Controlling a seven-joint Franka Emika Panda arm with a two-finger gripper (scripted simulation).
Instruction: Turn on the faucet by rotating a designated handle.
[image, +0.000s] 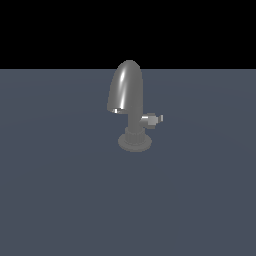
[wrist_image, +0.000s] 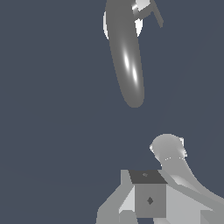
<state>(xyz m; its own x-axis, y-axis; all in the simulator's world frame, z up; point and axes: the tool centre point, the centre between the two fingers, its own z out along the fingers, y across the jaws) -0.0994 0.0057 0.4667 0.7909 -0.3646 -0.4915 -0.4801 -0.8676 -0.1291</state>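
The faucet (image: 127, 90) stands upright mid-scene in the exterior view, a glossy grey hooded spout on a ribbed neck and round disc base (image: 134, 143). The handle (image: 153, 119), a small flat tab on a short stub, sticks out from the neck toward the exterior view's right. No arm or gripper shows in that view. The wrist view looks down along the faucet (wrist_image: 127, 57), with the handle (wrist_image: 151, 11) near the frame edge. Grey blocky and curved parts of my gripper (wrist_image: 148, 199) fill one corner, well apart from the faucet. I cannot make out separate fingers.
The faucet stands on a flat dark blue-grey floor (image: 60, 190) that runs to a black background. Nothing else shows on it.
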